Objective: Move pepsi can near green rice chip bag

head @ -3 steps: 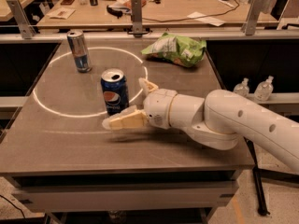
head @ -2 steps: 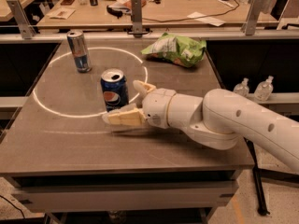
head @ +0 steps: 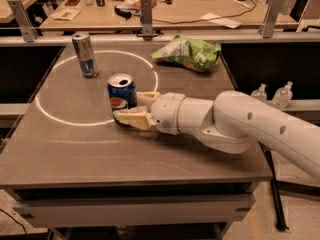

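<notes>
The pepsi can (head: 121, 91) stands upright left of the table's centre, dark blue with a round logo and a silver top. The green rice chip bag (head: 190, 52) lies at the back right of the table, well apart from the can. My gripper (head: 134, 107) reaches in from the right at can height. Its cream fingers (head: 134, 118) are closing, one in front of the can's base and one behind its right side, so the can sits between them. The jaws are closing on the can.
A slimmer silver and blue can (head: 85, 54) stands at the back left. A white ring (head: 60, 121) is marked on the grey table (head: 100, 159). A railing with posts (head: 146, 15) runs behind the table, before a cluttered bench. Two bottles (head: 272, 94) stand right of the table.
My gripper has moved left and slightly away from me, so its closing fingers now straddle the pepsi can. The can, the bag and the slim can have not moved.
</notes>
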Action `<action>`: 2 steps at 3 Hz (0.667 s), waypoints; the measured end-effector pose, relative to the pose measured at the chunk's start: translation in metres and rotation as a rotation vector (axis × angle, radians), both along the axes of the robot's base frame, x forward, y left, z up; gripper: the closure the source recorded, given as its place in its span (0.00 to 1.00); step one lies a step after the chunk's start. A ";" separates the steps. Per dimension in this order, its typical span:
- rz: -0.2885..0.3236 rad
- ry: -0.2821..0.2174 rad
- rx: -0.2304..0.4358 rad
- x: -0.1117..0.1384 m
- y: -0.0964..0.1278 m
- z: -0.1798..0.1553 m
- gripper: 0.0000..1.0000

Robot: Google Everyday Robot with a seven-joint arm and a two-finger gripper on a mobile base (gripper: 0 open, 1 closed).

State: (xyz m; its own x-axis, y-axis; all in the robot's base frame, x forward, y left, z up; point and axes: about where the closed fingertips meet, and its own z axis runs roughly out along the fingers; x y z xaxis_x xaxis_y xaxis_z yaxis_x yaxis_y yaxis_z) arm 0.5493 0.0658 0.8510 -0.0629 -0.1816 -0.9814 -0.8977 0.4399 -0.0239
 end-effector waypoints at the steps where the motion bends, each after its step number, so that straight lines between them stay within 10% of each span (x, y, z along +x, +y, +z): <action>1: -0.017 0.005 -0.022 -0.006 -0.017 0.000 0.88; 2: -0.106 -0.058 -0.068 -0.016 -0.042 0.010 1.00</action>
